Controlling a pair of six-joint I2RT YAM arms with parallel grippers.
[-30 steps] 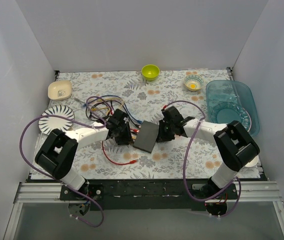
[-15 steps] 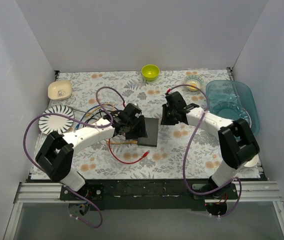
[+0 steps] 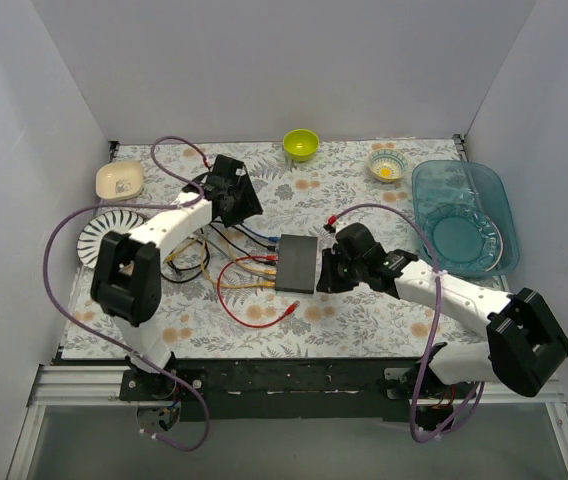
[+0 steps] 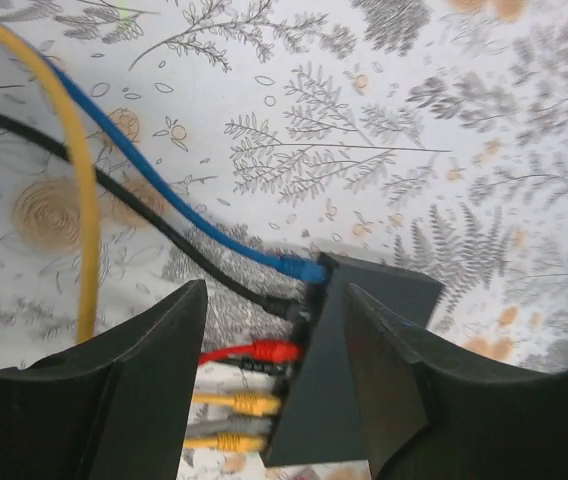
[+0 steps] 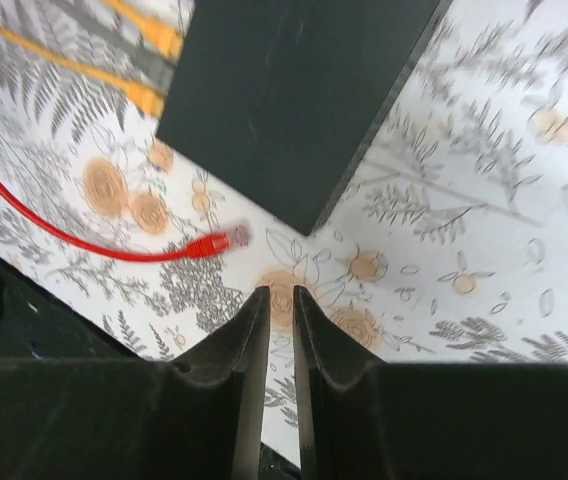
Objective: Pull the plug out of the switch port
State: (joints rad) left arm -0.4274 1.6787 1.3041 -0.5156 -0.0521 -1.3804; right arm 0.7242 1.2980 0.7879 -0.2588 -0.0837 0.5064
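Observation:
The black switch (image 3: 297, 263) lies flat mid-table. Blue, black, red, yellow and grey plugs (image 4: 269, 351) sit in ports on its left side. My left gripper (image 3: 232, 192) hangs well up and left of the switch, above the cables. In the left wrist view it (image 4: 274, 290) is open wide and empty, with the switch (image 4: 364, 370) below it. My right gripper (image 3: 336, 268) is beside the switch's right edge. In the right wrist view it (image 5: 280, 292) is shut and empty, above bare cloth near the switch (image 5: 294, 90). A loose red plug (image 5: 214, 243) lies on the cloth.
A tangle of cables (image 3: 192, 222) lies left of the switch. A red cable loops in front, with its loose end (image 3: 292, 310) on the cloth. A striped plate (image 3: 94, 240) and cream dish (image 3: 119, 179) are at left. A green bowl (image 3: 300, 144), small bowl (image 3: 387, 165) and blue tray (image 3: 461, 213) stand at back and right.
My left gripper has left the switch and swung up and left over the cables. My right gripper has risen and is still by the switch's right edge. The switch shifted slightly.

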